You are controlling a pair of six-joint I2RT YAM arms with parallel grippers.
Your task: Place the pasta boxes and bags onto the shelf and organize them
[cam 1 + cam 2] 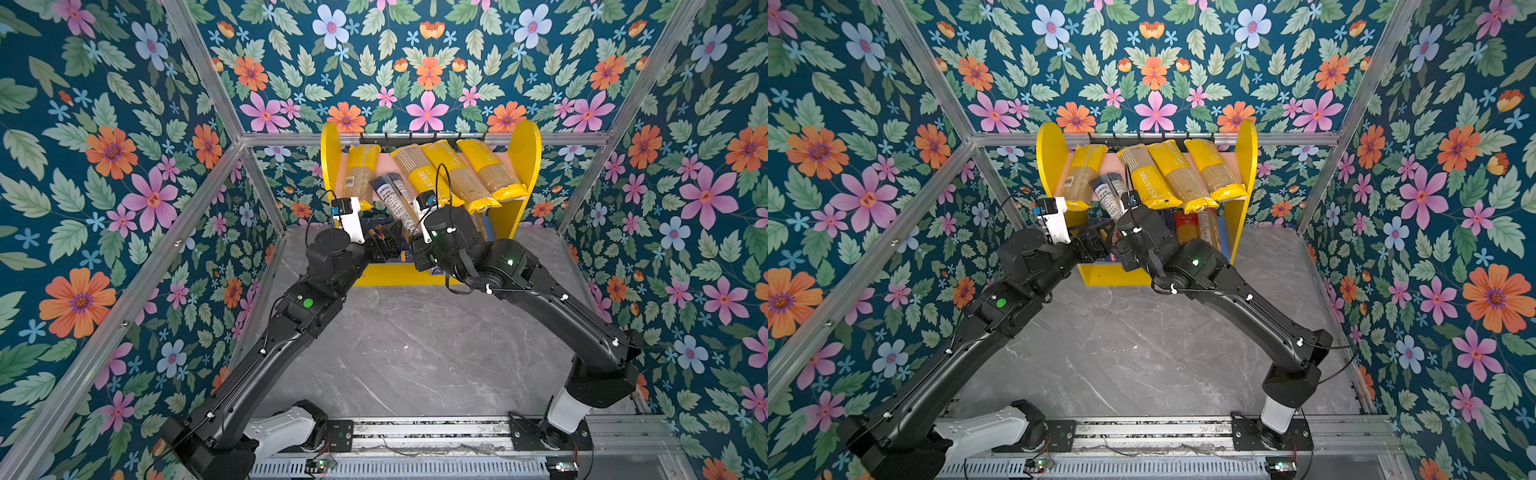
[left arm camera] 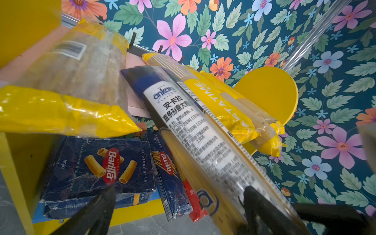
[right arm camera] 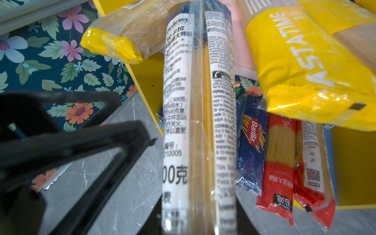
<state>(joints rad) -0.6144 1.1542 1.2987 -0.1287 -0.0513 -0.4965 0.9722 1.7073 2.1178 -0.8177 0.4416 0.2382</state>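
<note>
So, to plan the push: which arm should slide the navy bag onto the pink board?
Right: its pincer is shut on the lower end of the navy bag, in line with the pink board. The left pincer is open beside it, holding nothing.

Beneath me lies a grey marbled worktop [image 1: 415,353] with pale veins. Floral wallpaper [image 1: 415,62], dark teal with pink, orange and blue flowers, covers the walls around me. Aluminium struts [image 1: 202,66] run along the corners. A slotted cable duct [image 1: 395,469] lines the near edge.
</note>
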